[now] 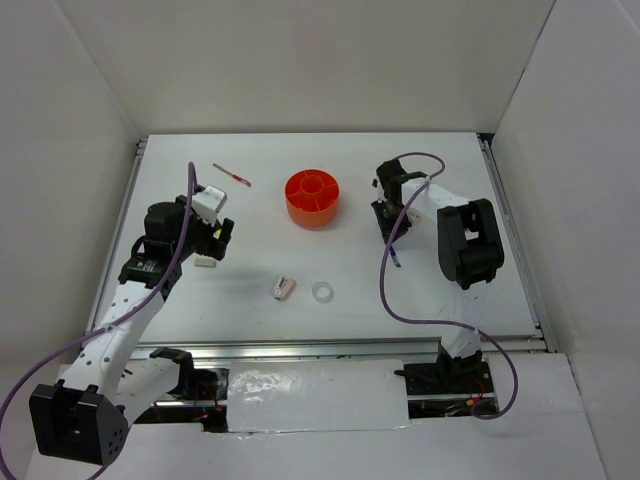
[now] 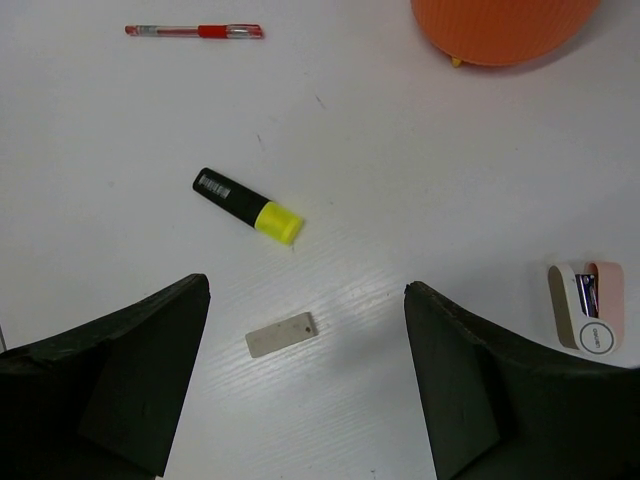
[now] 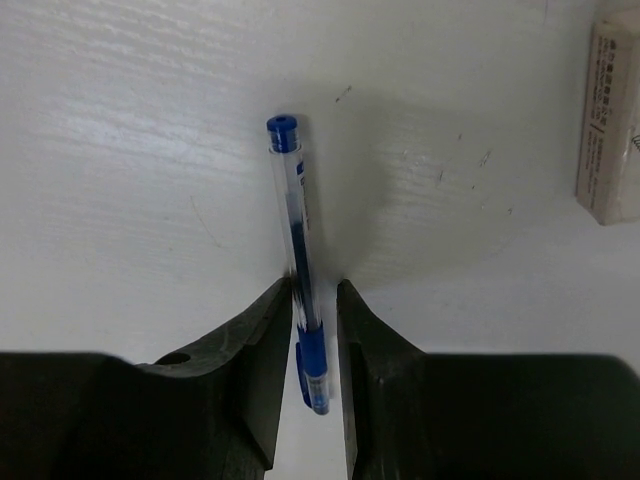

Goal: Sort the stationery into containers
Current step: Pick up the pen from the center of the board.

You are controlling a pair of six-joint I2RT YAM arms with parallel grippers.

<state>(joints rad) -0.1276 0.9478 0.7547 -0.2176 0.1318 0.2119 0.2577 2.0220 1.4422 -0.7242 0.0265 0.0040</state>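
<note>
The right gripper (image 3: pixel 315 310) is closed to a narrow slot on the blue pen (image 3: pixel 298 215) and stands around it near the grip end. The capped end projects forward over the table (image 3: pixel 120 150), to the right of the organizer (image 1: pixel 313 198) and well apart from it. The left gripper (image 2: pixel 305 370) is wide open and holds nothing; its fingers stand either side of an eraser (image 2: pixel 281 335) lying flat on the table, with the highlighter (image 2: pixel 247 206) just beyond, the red pen (image 2: pixel 195 31) farther off and the pink-white piece (image 2: pixel 587 305) beside the right finger.
</note>
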